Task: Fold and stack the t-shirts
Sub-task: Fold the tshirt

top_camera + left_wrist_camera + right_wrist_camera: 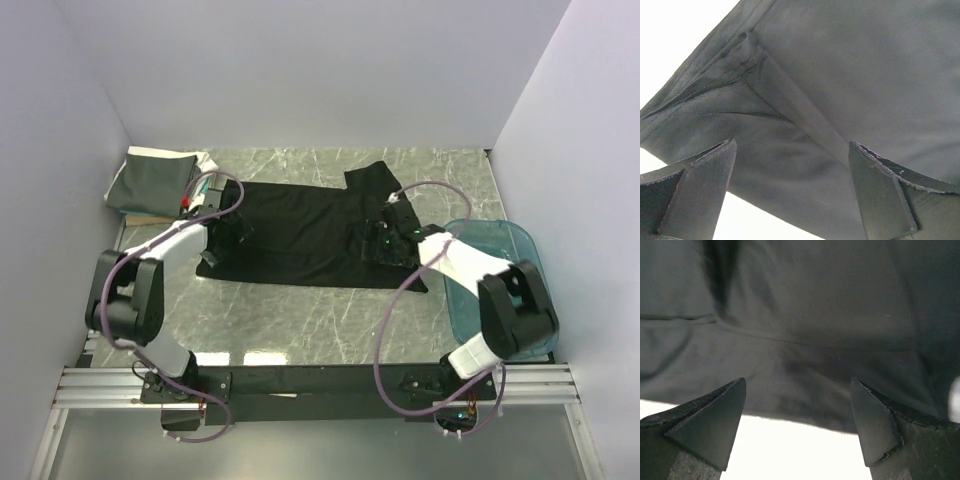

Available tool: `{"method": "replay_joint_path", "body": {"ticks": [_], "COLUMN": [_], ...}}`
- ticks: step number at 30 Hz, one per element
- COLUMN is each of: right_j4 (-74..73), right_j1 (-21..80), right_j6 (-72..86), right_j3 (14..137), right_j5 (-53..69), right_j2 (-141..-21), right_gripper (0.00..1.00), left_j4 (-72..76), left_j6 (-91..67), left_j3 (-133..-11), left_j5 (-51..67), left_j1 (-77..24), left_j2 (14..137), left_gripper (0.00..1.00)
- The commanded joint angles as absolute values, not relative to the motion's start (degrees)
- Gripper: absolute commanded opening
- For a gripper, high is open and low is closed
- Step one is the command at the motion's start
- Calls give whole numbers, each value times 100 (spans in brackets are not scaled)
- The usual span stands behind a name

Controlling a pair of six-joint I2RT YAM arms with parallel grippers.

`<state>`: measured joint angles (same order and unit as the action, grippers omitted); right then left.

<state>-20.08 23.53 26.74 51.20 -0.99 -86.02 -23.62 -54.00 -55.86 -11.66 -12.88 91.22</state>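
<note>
Marble counter (pixel 300 320), black t-shirt (pixel 300 240) laid flat; left hand (pixel 792 142) and right hand (pixel 798 380) hover, both spread wide. They should pinch matching edges together for 1 even fold.

A marbled grey-green table (pixel 300 325) fills the middle of the top view. A see-through teal plastic tub (pixel 522 240) sits at its right edge, close to the right wall. Plain pale walls (pixel 320 70) close three sides, and a metal rail (pixel 100 385) runs along the near edge.
</note>
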Motion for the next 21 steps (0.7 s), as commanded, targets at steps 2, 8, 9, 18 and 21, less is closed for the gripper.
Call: {"method": "replay_joint_path", "body": {"ticks": [2, 8, 9, 18, 21], "right_j4": [-1907, -1890, -1916, -2276, -2452], "right_j1": [2636, 2663, 2663, 2891, 2979], "right_j6": [2751, 2883, 2909, 3357, 3515], "right_j3": [5370, 4809, 4599, 3236, 2946], "right_j5": [-360, -440, -439, -238, -80], "right_j2": [-9193, -9159, -9089, -7710, -7173], "right_gripper": [91, 91, 91, 91, 91], "left_j4": [-2259, -2162, -2171, -2995, -3461], "left_j6": [-5317, -5388, -5405, -6160, -6547], "left_j3": [-5467, -4774, -4677, -3595, -3323], "left_j5": [-1011, -949, -941, -1195, -1248], "left_j1": [-1318, -1371, -1388, -1925, -2109], "left_j2": [9378, 9185, 9132, 7990, 7568], "left_gripper": [99, 99, 99, 99, 100]}}
